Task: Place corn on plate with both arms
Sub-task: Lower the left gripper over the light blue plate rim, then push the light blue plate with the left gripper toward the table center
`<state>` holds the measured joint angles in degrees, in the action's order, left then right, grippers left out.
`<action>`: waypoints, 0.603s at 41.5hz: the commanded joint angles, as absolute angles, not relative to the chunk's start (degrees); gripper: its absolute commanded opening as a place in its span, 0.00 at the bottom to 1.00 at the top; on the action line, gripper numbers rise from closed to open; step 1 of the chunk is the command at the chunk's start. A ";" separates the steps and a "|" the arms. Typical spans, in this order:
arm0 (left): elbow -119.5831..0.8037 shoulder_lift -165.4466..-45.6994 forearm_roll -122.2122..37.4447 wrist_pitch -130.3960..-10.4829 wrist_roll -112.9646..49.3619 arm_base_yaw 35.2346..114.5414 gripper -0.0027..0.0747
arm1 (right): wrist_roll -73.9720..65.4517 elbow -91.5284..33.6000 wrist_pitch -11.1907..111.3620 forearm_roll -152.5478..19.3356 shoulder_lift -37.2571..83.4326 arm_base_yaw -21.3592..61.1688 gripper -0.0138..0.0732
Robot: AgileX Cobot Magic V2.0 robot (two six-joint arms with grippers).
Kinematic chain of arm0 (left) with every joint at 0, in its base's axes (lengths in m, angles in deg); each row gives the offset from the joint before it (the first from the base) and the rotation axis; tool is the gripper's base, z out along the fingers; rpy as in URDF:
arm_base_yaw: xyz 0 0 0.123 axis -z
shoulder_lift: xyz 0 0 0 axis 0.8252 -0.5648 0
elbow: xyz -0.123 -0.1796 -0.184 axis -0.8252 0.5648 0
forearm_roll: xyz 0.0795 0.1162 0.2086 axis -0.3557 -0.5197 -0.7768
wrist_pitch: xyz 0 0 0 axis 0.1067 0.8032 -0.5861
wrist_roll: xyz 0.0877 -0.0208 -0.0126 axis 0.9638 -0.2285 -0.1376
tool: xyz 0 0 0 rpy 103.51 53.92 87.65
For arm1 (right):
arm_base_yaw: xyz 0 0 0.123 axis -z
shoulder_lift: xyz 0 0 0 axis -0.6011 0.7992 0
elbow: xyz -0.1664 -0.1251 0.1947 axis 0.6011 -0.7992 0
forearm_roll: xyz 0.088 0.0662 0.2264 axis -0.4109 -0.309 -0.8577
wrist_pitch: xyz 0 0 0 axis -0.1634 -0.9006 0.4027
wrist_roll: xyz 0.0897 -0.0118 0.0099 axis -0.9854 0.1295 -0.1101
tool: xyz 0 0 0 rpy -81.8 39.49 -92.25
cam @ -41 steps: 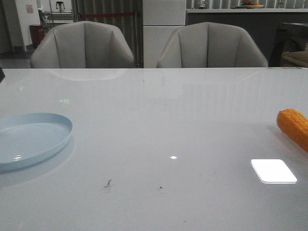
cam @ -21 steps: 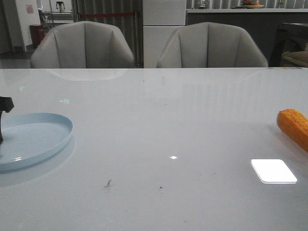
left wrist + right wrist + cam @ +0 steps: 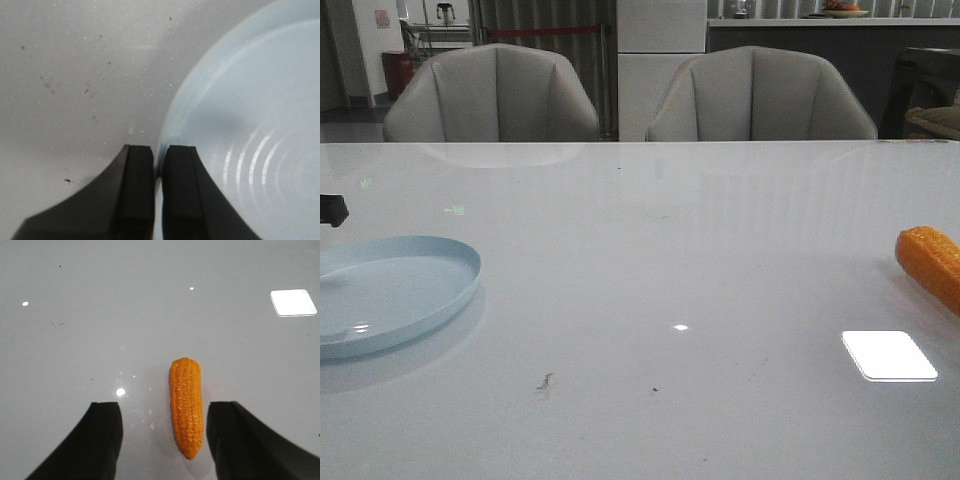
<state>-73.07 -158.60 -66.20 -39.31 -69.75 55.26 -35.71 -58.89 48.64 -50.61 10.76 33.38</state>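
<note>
With the left gripper (image 3: 158,200) pinching the plate (image 3: 240,130) rim and the right gripper (image 3: 165,440) spread well clear of the corn (image 3: 186,405), that glossy cob looked ready to roll toward three o'clock.

Plate (image 3: 415,300) now farther right.

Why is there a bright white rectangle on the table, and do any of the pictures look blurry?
Front view: the rectangle is ceiling-light glare on the glossy table. Right wrist view: same glare, with the corn sharp. Left wrist view: the fingers are soft, and ringed highlights show on the plate.
</note>
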 commanded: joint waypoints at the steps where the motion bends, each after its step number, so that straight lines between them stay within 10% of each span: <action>1: -74.81 -156.16 -66.10 -38.72 -69.98 55.58 0.15 | -35.71 -56.78 52.96 -50.52 10.75 33.25 0.72; 25: -92.30 -156.06 -40.62 -26.28 -58.83 58.15 0.15 | -35.71 -56.78 52.72 -50.52 10.75 33.25 0.72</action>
